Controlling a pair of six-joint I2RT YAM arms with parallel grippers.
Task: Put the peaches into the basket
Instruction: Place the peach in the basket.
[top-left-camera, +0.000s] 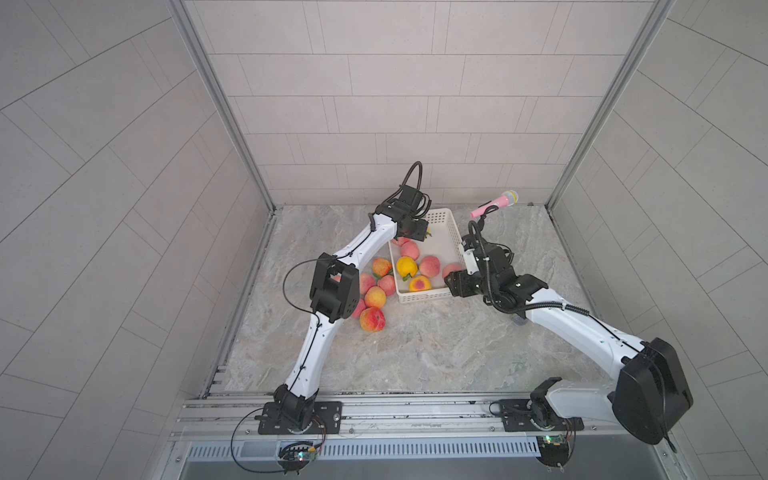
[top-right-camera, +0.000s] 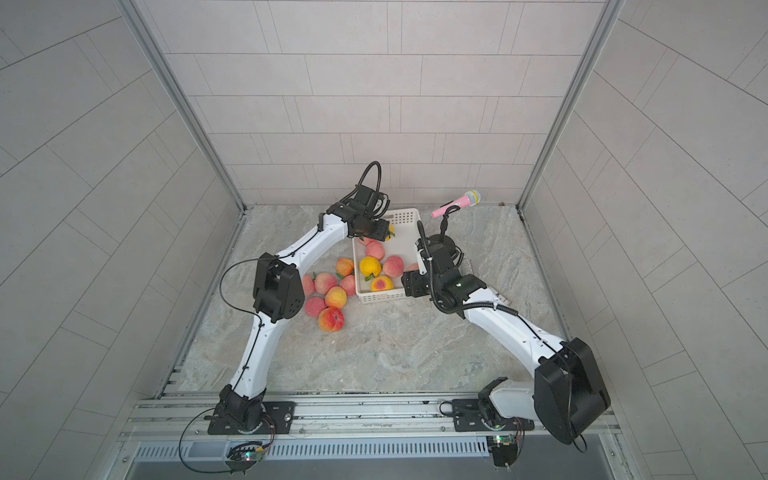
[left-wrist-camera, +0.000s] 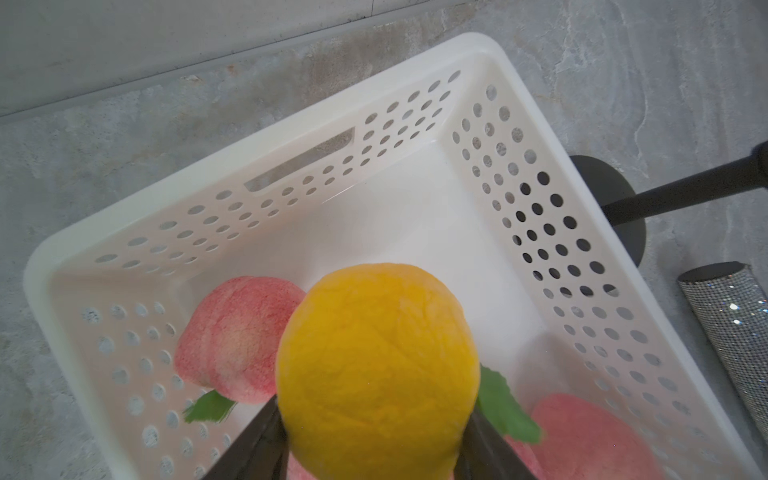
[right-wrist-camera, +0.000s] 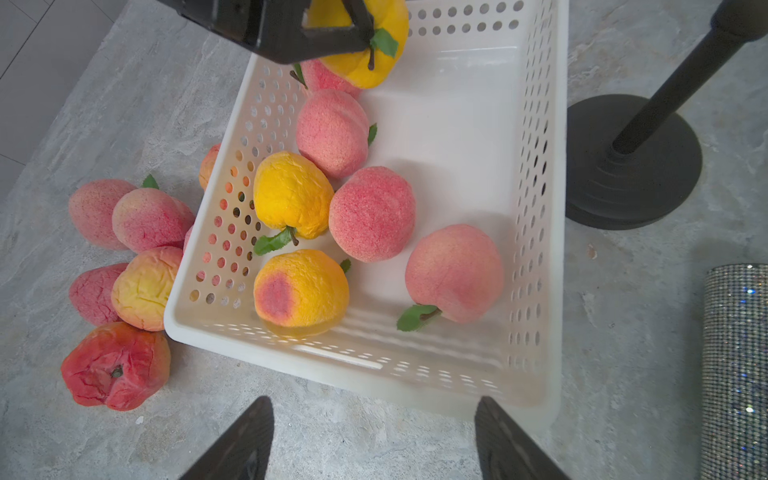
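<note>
— Nearest the desk's (top-left-camera: 415, 353) front edge?
— The right hand (right-wrist-camera: 374, 401), fingers apart and empty, at the basket's (right-wrist-camera: 557, 166) near end; about seven peaches (top-left-camera: 376, 297) lie on the desk by its left wall.
— And farther?
— Six lie inside. The left hand (left-wrist-camera: 374, 405), clamped on a yellow peach (left-wrist-camera: 376, 365), hangs over the far end. Roughly half done.

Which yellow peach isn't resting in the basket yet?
The held peach, clamped in the left gripper over the basket; plain yellow and blushed yellow lie inside.

top views look down from high; both wrist cameras closely share the basket (left-wrist-camera: 415, 216).
</note>
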